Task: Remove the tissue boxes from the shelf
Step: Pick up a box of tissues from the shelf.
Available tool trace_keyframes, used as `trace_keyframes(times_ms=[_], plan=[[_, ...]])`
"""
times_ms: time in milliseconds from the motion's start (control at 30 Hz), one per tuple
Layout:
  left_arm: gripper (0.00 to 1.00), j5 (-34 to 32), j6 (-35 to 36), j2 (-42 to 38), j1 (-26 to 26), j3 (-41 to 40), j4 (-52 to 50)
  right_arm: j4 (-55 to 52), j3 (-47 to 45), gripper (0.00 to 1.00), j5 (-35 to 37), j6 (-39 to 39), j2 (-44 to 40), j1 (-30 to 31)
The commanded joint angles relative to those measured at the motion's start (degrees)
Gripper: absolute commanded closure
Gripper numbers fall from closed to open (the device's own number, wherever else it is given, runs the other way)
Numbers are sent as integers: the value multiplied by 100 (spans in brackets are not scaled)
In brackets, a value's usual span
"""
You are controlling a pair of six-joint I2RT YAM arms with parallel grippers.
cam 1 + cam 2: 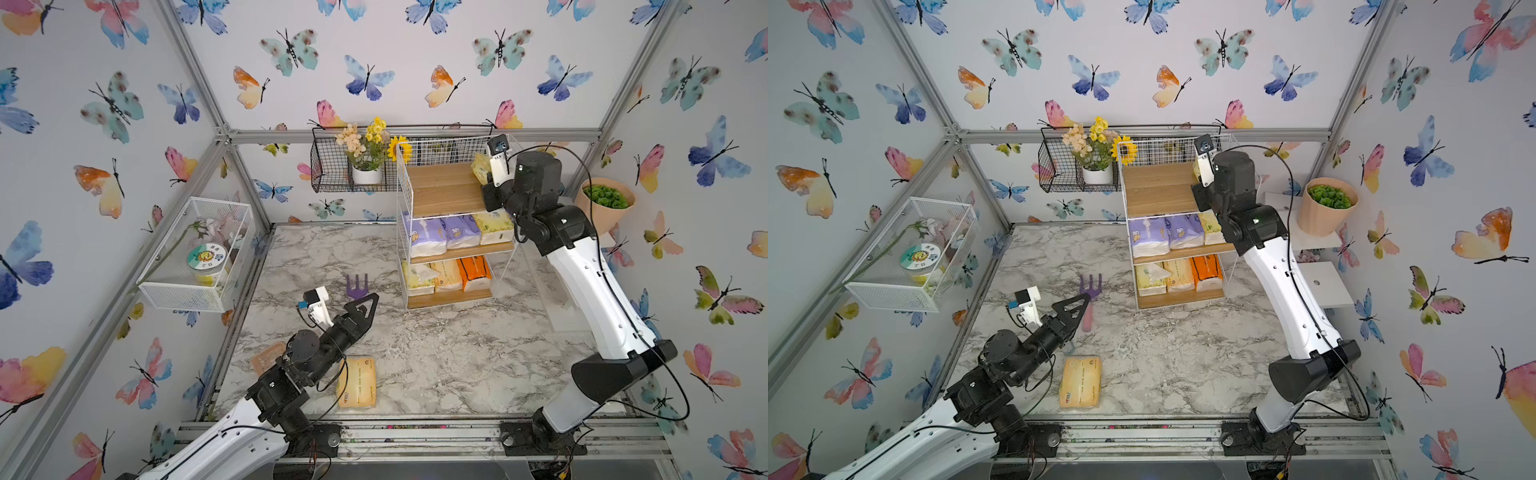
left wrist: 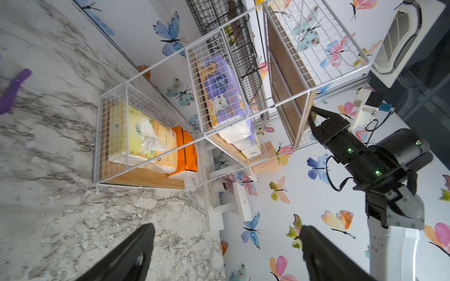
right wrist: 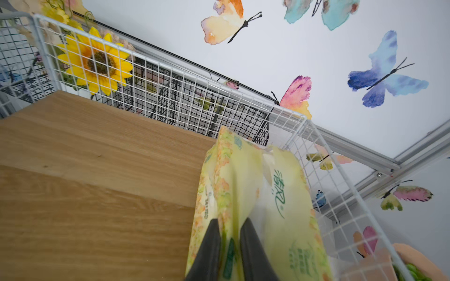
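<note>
The shelf (image 1: 446,191) stands at the back right of the marble table. On its top board a yellow-green tissue box (image 3: 255,182) stands on edge by the right wire side, and my right gripper (image 3: 230,222) is shut on a fold of its wrapper. The middle board holds two purple tissue boxes (image 1: 428,237) and a pale yellow one (image 1: 494,226). Two yellowish packs (image 1: 417,278) and a bright orange one (image 1: 473,272) share the bottom board. A peach-orange box (image 1: 357,382) lies flat on the table. Above the table, left of the shelf, my left gripper (image 2: 226,228) is open and holds nothing.
A purple garden fork (image 1: 356,284) lies just beyond the left gripper. A black wire basket (image 1: 332,166) with flowers hangs behind the shelf. A white mesh basket (image 1: 195,253) is on the left wall. A potted plant (image 1: 604,203) sits on ledges at the right.
</note>
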Motion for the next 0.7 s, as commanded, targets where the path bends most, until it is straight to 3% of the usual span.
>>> trace_keyframes(times_ms=[0, 267, 500, 667], plan=[[3, 654, -178, 508, -62, 550, 486, -297, -241, 86, -399, 180, -539, 63], [1, -118, 122, 2038, -1240, 2251, 691, -358, -1062, 87, -779, 322, -1376, 197], [1, -118, -157, 3529, -1327, 3929, 286, -215, -1627, 87, -1114, 236, -1943, 206], [2, -511, -648, 4080, -1301, 4238, 320, -119, -1997, 87, -1505, 220, -2429, 206]])
